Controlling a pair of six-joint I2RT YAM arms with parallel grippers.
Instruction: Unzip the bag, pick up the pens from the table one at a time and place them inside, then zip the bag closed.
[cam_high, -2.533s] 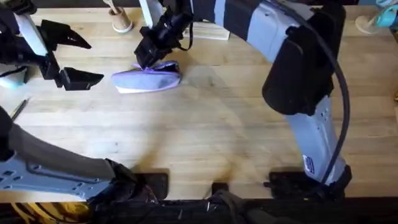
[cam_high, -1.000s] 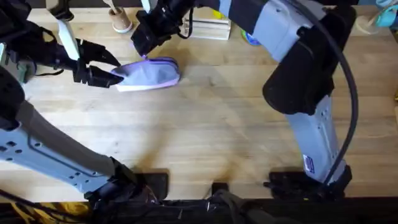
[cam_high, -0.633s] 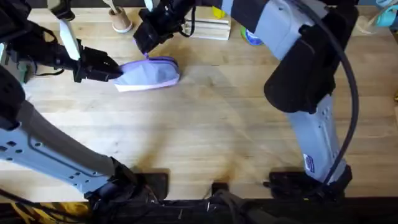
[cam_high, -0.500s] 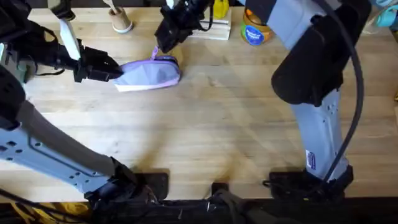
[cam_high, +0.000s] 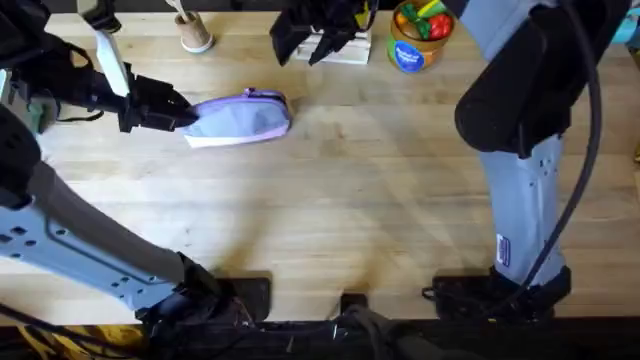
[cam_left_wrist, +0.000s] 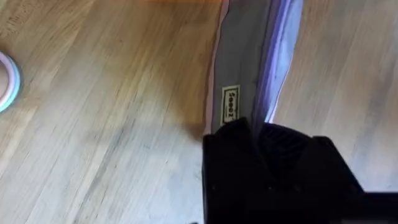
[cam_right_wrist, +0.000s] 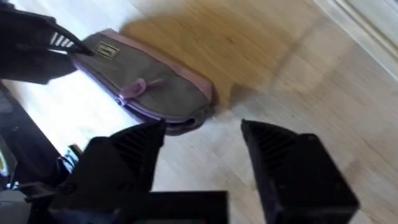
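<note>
The lavender bag (cam_high: 240, 118) lies on the table (cam_high: 330, 220) at the back left, its zipper running along the far edge. My left gripper (cam_high: 168, 110) is shut on the bag's left end; in the left wrist view the black fingers (cam_left_wrist: 273, 162) clamp the grey-lavender fabric (cam_left_wrist: 239, 56). My right gripper (cam_high: 310, 38) hangs open behind and to the right of the bag, apart from it. In the right wrist view the bag (cam_right_wrist: 155, 90) with its pink zipper tab (cam_right_wrist: 134, 88) lies beyond my open right gripper (cam_right_wrist: 202, 155). The pens are out of view.
A small tan cup with pale sticks (cam_high: 194, 34) stands at the back, left of a pale wooden block (cam_high: 342, 50). A colourful tub (cam_high: 416, 36) holding red and green items stands to the block's right.
My left gripper closed in and shut on the bag's left end, then stayed there. My right gripper left the zipper and moved back and to the right, open.
</note>
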